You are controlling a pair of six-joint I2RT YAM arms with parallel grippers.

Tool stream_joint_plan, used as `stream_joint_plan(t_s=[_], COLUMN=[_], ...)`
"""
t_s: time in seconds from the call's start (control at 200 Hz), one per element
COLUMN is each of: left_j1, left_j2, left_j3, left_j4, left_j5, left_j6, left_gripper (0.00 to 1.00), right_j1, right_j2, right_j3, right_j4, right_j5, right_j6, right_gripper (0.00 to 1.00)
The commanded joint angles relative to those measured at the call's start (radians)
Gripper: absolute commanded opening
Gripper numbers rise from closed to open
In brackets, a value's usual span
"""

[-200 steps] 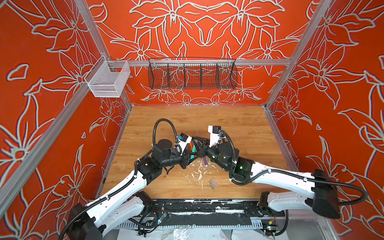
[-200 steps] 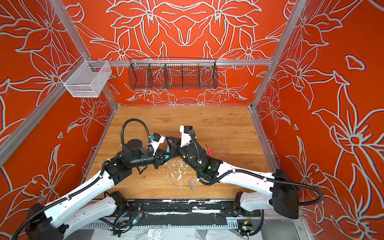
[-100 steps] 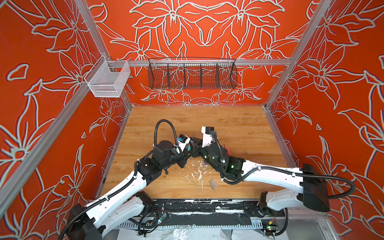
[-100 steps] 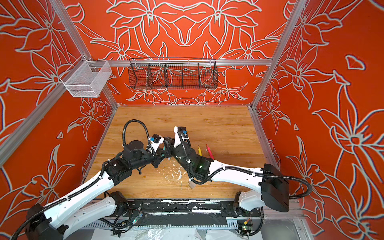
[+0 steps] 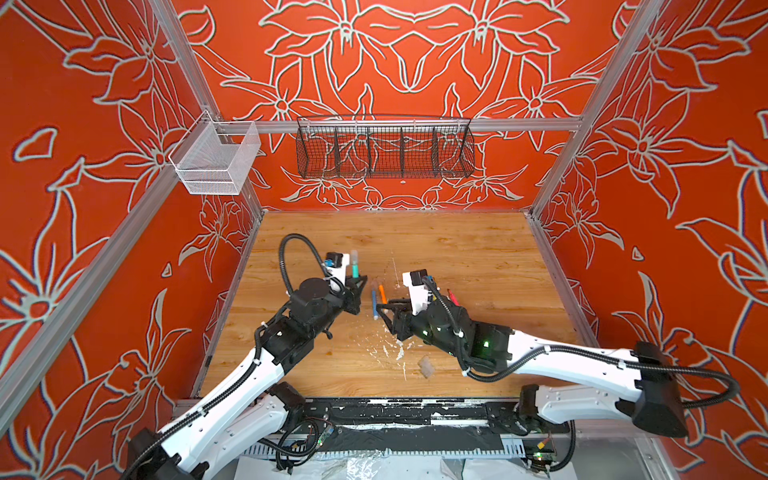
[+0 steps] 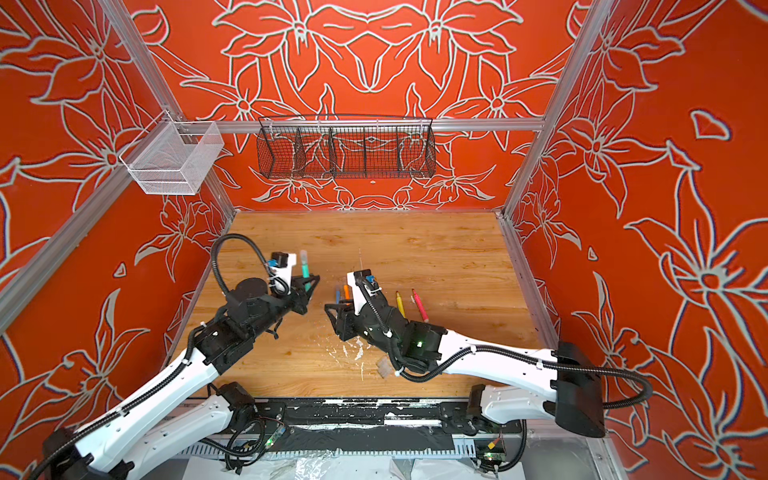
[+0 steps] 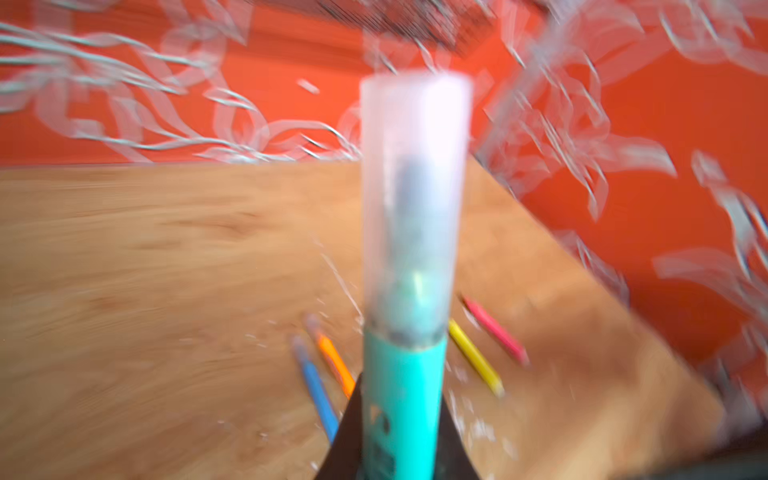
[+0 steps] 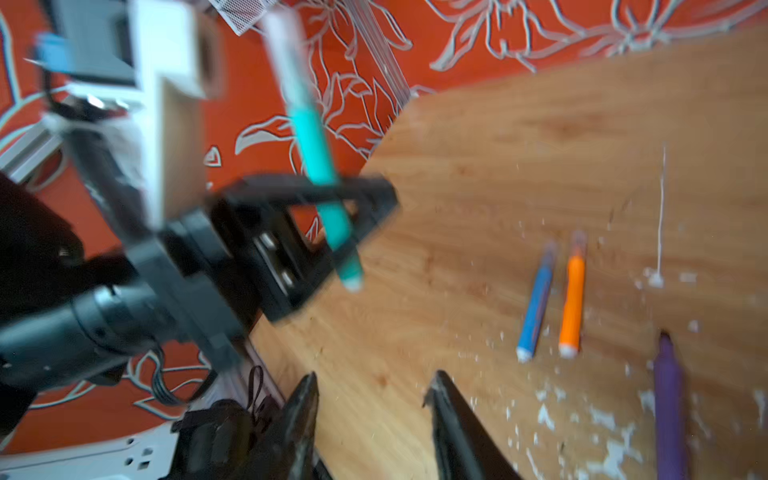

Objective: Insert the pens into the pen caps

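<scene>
Above the wooden tabletop (image 5: 457, 249), left of the slim orange marker pen (image 5: 382, 294), the left gripper (image 5: 358, 286) holds a teal-green marker pen (image 5: 355, 270) with a clear, tube-shaped plastic cap (image 5: 353, 255) over its upper end.

Its jaws are pinched narrow on the green barrel, which stands cap-up and slightly tilted, off the wood and well apart from the orange pen. The right gripper (image 5: 384, 318) hovers just on the robot's side of the orange pen, jaws parted with nothing between them. A blue marker pen (image 5: 374, 303) lies just beside the orange pen, parallel to it, on its left. A purple marker pen (image 8: 669, 395) lies near the orange pen's other side. A yellow marker pen (image 6: 400, 304) and a pink-red marker pen (image 6: 419, 305) lie side by side further right of the orange pen. White flecks (image 5: 390, 351) speckle the wood nearer the robot than the orange pen.
</scene>
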Motion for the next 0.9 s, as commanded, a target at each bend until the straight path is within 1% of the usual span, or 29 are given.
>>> stream_joint_plan(t_s=[0.0,0.035,0.12,0.2,0.25,0.315,0.405,0.48,0.51,0.555,0.601,0.701,0.791,0.846,0.896], left_j1=[0.0,0.001,0.003,0.005,0.005,0.006,0.009,0.015,0.018,0.03,0.041,0.045,0.075,0.09,0.101], left_j2=[-0.027,-0.02,0.018,0.054,0.072,0.096,0.145,0.185,0.232,0.269,0.307,0.381,0.441,0.473,0.504], left_j3=[0.017,0.013,0.014,0.013,-0.005,-0.021,-0.024,-0.037,-0.052,-0.066,-0.036,-0.007,0.006,0.015,0.028], left_j4=[-0.172,-0.215,-0.323,-0.408,-0.411,-0.407,-0.404,-0.377,-0.349,-0.321,-0.349,-0.353,-0.341,-0.34,-0.344], left_j5=[-0.236,-0.242,-0.224,-0.198,-0.179,-0.178,-0.19,-0.183,-0.171,-0.147,-0.128,-0.145,-0.095,-0.07,-0.053], left_j6=[-0.193,-0.196,-0.2,-0.229,-0.222,-0.208,-0.185,-0.18,-0.172,-0.174,-0.177,-0.169,-0.168,-0.167,-0.169], left_gripper=[0.0,0.0,0.0,0.0,0.0,0.0,0.0,0.0,0.0,0.0,0.0,0.0,0.0,0.0,0.0], right_j1=[-0.087,-0.114,-0.163,-0.178,-0.184,-0.205,-0.247,-0.286,-0.307,-0.345,-0.39,-0.525,-0.633,-0.677,-0.702], right_j2=[-0.088,-0.113,-0.183,-0.276,-0.35,-0.426,-0.488,-0.509,-0.512,-0.517,-0.516,-0.482,-0.435,-0.414,-0.399], right_j3=[0.008,0.015,0.007,-0.058,-0.132,-0.203,-0.218,-0.227,-0.232,-0.243,-0.261,-0.287,-0.298,-0.311,-0.326], right_j4=[-0.154,-0.177,-0.218,-0.236,-0.219,-0.22,-0.308,-0.369,-0.386,-0.397,-0.391,-0.378,-0.37,-0.357,-0.342], right_j5=[0.032,0.068,0.118,0.189,0.255,0.315,0.392,0.445,0.464,0.463,0.437,0.329,0.243,0.226,0.234], right_j6=[-0.053,-0.07,-0.119,-0.167,-0.191,-0.236,-0.282,-0.298,-0.297,-0.299,-0.303,-0.292,-0.281,-0.28,-0.279], right_gripper=[0.62,0.66,0.7,0.76,0.82,0.86,0.87,0.89,0.9,0.91,0.92,0.92,0.9,0.9,0.9])
